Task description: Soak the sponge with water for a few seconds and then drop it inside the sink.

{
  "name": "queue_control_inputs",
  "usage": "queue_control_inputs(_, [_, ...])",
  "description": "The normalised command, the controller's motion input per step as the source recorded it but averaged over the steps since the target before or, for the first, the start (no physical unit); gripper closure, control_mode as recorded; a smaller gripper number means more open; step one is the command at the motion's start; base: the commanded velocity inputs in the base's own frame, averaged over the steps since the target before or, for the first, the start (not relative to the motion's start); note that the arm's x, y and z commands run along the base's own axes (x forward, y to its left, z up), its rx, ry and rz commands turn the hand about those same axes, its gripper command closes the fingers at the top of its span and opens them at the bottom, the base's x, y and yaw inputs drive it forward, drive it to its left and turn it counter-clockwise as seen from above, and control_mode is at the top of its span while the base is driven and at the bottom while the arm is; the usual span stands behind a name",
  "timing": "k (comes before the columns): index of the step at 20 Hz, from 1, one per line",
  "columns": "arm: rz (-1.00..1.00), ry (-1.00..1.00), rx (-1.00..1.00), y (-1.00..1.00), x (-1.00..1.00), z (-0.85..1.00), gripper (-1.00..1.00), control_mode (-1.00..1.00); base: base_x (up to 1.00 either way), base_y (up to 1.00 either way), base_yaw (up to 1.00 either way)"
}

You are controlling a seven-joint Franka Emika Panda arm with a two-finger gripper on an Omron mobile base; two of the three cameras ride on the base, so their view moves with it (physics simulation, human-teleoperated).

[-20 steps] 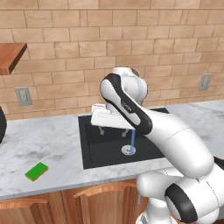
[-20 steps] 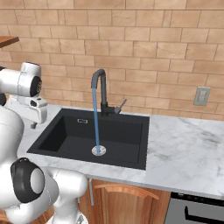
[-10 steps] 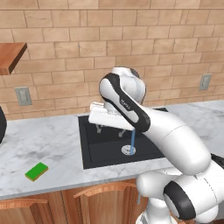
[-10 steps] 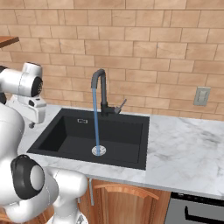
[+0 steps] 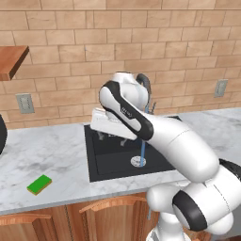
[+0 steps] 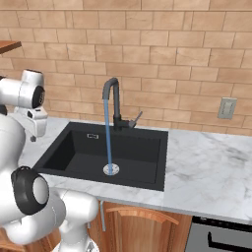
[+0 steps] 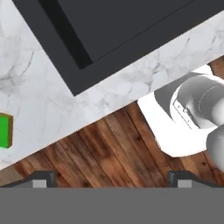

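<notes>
Since the earlier frame your claw (image 5: 112,137) has swung a bit left over the sink (image 5: 101,162), jaws wide & empty; sponge (image 5: 39,184) lies lower left on the counter (image 5: 52,155), long axis running up-right.

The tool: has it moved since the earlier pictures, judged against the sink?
Yes. The tool has shifted left, toward the sink's left edge.

Kitchen, brick wall (image 6: 172,59), marble counter (image 6: 211,167), black sink (image 6: 133,152), wooden cabinets (image 5: 94,219)
</notes>
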Motion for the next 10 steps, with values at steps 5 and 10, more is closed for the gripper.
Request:
queue_control_inputs(5, [-0.12,0.0,-0.14,0.25,0.35,-0.02,-1.0,-1.0,0.0,0.0,0.0])
queue_control_inputs(10, [-0.03,0.0,-0.11,0.2,0.41,-0.1,-1.0,-1.0,0.0,0.0,0.0])
